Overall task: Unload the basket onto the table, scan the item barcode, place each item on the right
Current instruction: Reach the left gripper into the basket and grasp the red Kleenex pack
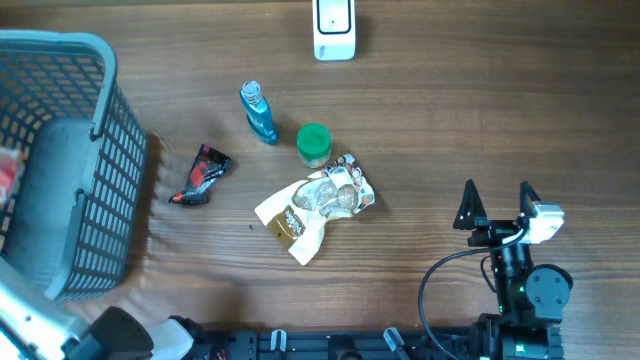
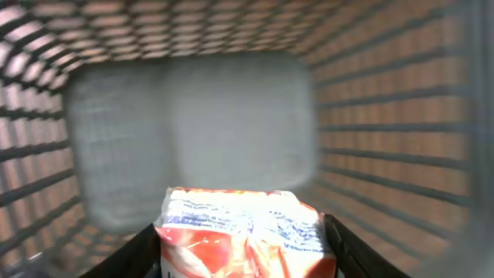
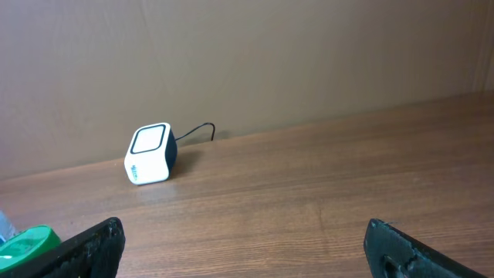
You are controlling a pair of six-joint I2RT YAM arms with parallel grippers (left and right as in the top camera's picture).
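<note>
One crinkly packet (image 2: 247,224) is clamped by the left gripper (image 2: 247,256) inside the basket (image 2: 386,116), right gripper (image 3: 243,239) spread apart; snagging on the mesh is risked.

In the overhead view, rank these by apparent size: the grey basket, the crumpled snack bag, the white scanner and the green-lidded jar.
Largest to smallest:
1. grey basket
2. crumpled snack bag
3. white scanner, cut off by the top edge
4. green-lidded jar
</note>
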